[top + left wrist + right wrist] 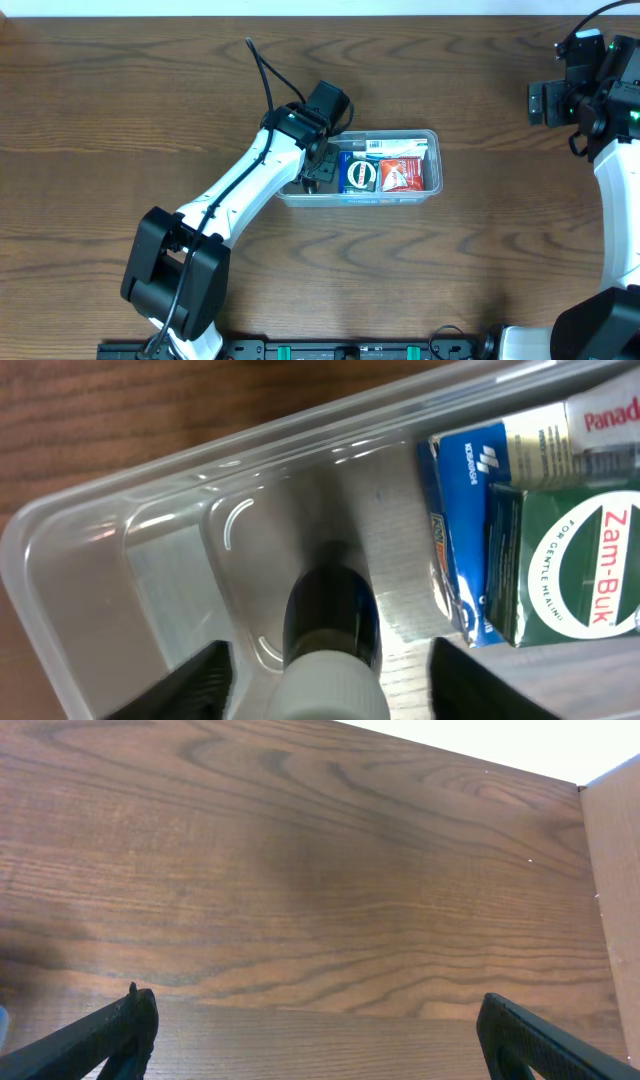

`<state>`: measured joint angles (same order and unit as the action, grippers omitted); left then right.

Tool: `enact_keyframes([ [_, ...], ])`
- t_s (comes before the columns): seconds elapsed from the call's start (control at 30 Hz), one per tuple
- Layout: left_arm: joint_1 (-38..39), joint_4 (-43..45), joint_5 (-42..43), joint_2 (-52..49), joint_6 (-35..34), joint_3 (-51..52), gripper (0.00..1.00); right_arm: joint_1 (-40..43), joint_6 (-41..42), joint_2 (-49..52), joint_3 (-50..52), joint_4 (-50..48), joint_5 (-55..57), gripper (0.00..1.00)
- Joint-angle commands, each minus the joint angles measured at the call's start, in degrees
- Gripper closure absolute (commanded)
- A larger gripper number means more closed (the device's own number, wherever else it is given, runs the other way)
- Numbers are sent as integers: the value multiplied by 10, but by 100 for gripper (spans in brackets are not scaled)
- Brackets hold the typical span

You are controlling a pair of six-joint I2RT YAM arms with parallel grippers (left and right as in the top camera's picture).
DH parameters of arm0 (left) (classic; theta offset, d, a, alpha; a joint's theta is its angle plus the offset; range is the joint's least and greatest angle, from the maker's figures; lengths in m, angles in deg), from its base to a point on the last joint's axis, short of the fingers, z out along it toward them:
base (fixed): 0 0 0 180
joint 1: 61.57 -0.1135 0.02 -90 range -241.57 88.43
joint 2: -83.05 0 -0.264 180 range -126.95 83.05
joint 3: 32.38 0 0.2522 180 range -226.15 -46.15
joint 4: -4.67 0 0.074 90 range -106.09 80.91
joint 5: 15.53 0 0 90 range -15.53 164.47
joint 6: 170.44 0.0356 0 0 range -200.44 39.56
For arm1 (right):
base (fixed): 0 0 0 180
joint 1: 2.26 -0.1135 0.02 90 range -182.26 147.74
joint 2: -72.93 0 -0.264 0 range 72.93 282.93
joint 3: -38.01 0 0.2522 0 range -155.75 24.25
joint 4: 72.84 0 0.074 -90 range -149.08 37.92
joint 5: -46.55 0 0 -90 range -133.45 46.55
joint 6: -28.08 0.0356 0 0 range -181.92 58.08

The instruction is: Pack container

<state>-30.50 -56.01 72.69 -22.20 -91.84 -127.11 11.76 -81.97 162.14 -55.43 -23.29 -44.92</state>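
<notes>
My left gripper hangs over the left end of the container, a clear, shallow plastic tub with rounded corners and a rim, lying mid-table. The white arm reaches in diagonally, wrist bent down over it. Its fingers stand apart, and a dark, round, pale-capped bottle lies between them with a gap on either side. The container's right half holds a glossy blue packet, a green Zam-Buk box and a red packet. Well right of the container, my right gripper is spread wide above grained wood.
</notes>
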Motion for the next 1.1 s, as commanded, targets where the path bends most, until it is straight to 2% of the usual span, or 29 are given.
enact_keyframes([
  [0.0,0,-1,-2,-3,-3,0,30,3,8,4,-3,0,0,1],
  [0.23,0,-8,-2,4,-3,-12,14,3,8,4,-3,0,0,1],
  [0.37,0,-36,-2,27,-3,-40,9,3,8,4,-3,0,0,1],
  [0.43,0,-53,-2,46,-3,-53,1,3,8,4,-3,0,0,1],
  [0.6,0,-86,-2,126,-2,-67,2,3,8,4,-3,0,0,1],
  [0.73,0,-114,-2,205,28,-67,2,3,8,4,-3,0,0,1],
  [1.07,0,-258,-6,362,28,-66,2,3,8,4,-3,0,0,1],
])
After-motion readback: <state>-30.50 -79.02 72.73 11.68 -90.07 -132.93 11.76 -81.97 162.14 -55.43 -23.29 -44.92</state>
